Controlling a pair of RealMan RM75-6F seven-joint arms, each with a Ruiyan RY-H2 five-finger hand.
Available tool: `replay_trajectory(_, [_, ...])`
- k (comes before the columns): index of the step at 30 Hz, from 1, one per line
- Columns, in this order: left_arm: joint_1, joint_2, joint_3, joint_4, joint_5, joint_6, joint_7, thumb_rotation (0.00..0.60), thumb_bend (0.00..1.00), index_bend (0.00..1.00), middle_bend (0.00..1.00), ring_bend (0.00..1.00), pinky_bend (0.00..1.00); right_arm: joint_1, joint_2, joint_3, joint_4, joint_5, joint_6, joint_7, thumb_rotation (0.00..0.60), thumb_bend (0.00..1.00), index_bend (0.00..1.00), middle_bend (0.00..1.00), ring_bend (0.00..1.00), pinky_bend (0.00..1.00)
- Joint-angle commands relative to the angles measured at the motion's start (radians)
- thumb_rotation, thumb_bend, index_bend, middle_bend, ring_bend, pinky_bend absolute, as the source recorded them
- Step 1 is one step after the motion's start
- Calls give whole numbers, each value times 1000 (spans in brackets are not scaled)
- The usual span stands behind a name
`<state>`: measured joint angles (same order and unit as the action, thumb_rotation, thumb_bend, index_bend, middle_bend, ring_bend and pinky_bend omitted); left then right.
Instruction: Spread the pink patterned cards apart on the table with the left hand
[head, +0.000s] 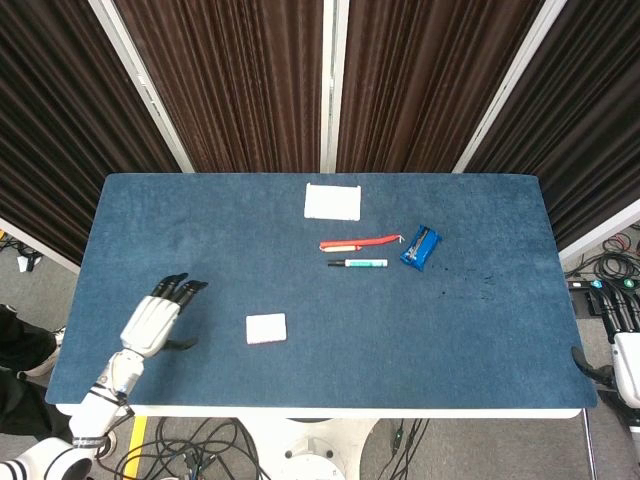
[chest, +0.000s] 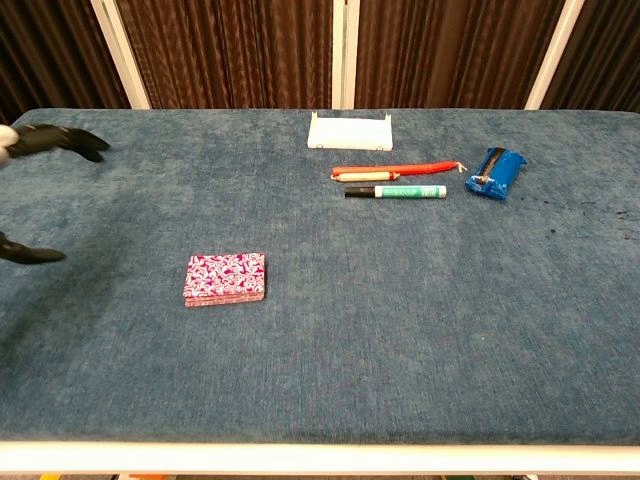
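The pink patterned cards lie in one neat stack on the blue table, front left of centre; the head view shows the stack pale and washed out. My left hand hovers over the table to the left of the stack, fingers apart, holding nothing, well clear of the cards. In the chest view only its dark fingertips show at the left edge. My right hand hangs off the table's right edge, fingers extended, empty.
A white tray sits at the back centre. A red tool, a green marker and a blue packet lie right of centre. The blue table has bare cloth at front right.
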<state>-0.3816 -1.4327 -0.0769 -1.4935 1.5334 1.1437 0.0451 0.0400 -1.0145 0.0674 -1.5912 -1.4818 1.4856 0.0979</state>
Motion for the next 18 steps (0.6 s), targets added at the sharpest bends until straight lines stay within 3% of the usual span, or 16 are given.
replay_trajectory(1, [-27, -24, 3, -19, -3, -25, 22, 600, 122, 135, 155, 36, 117, 2, -9, -4, 12, 4, -11, 5, 600, 207, 0, 0, 0, 0])
replay_trajectory(18, [-117, -201, -15, 22, -112, -125, 86, 600, 96, 135, 187, 37, 119, -1, -18, -3, 60, 10, -14, 58, 600, 207, 0, 0, 0, 0])
